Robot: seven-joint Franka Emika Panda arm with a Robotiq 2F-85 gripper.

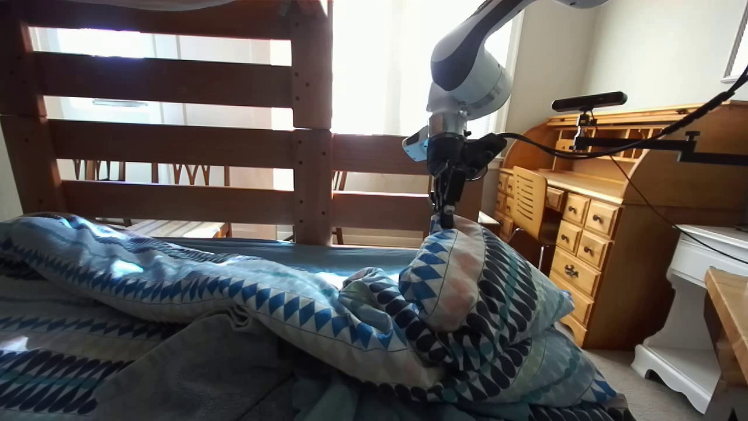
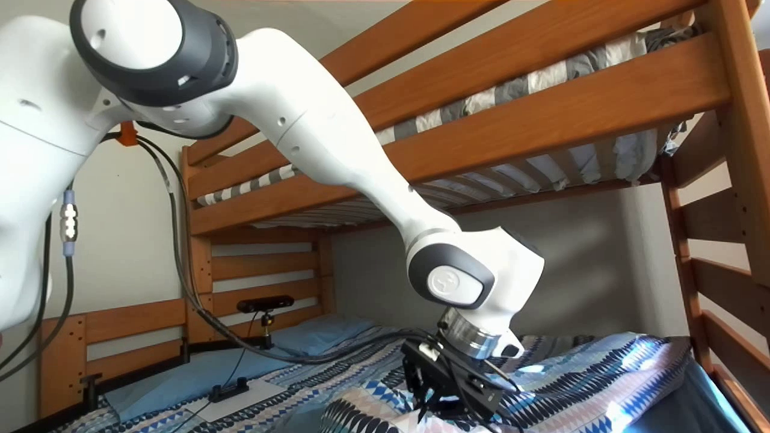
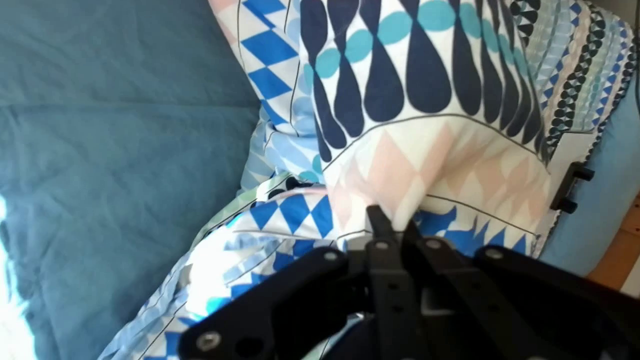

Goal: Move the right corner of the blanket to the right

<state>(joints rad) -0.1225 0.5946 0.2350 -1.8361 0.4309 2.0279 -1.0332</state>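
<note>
The blanket (image 1: 175,286), with blue, white and navy zigzag bands, lies rumpled along the bed; it also shows in an exterior view (image 2: 571,385). Its right corner (image 1: 502,280) is bunched into a raised, puffy fold at the bed's near right end. In the wrist view this corner (image 3: 410,85) rises toward the fingers, showing navy drops and pale pink diamonds. My gripper (image 1: 445,219) points down at the top of the fold. In the wrist view the gripper (image 3: 392,222) is shut on a pinched fold of the corner. The gripper (image 2: 430,406) is partly hidden by cables and its own body in an exterior view.
A wooden bunk bed frame (image 1: 312,175) stands behind, with an upper bunk (image 2: 541,126) above the arm. A blue sheet (image 3: 110,150) lies beside the blanket. A grey-green cloth (image 1: 216,362) lies in front. A desk (image 1: 637,263) and white nightstand (image 1: 684,327) stand right. A camera (image 2: 264,304) is mounted nearby.
</note>
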